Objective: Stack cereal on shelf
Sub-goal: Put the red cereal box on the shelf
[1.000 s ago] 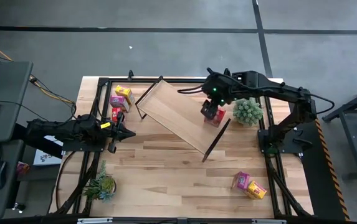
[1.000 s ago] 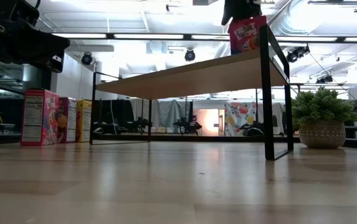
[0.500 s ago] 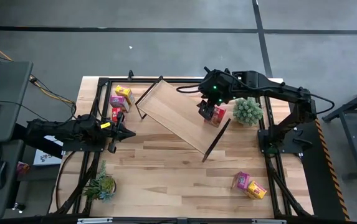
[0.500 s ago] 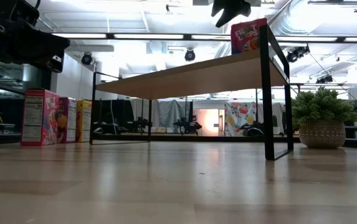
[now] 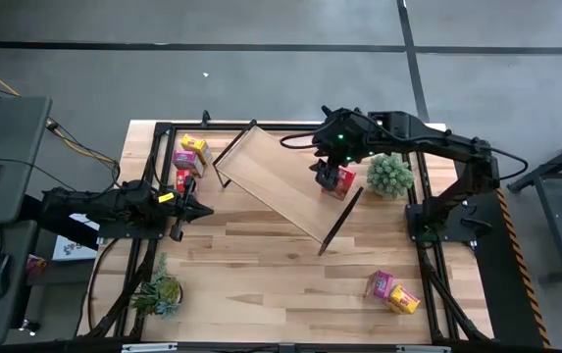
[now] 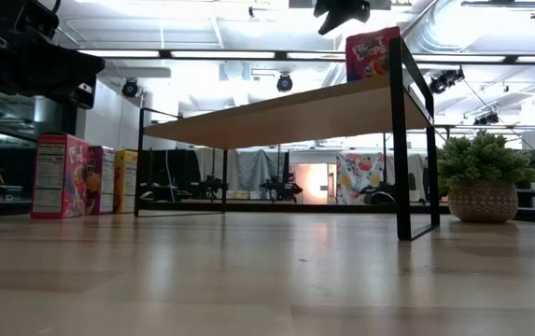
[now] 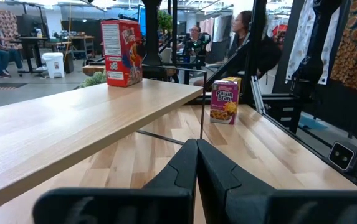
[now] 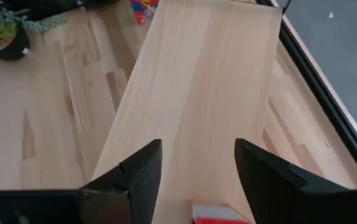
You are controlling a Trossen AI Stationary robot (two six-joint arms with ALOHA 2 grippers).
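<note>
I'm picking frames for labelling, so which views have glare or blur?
Low view: bright ceiling lights wash out the top, leaving the long light-wood shelf backlit and the near tabletop soft. Left wrist view: the shut left tool is blurred up close. High view: evenly lit.

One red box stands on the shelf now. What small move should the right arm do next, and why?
Probably lift clear and swing toward the pink and yellow boxes. The right pincer is open above the red box, which stands alone at the shelf end.
</note>
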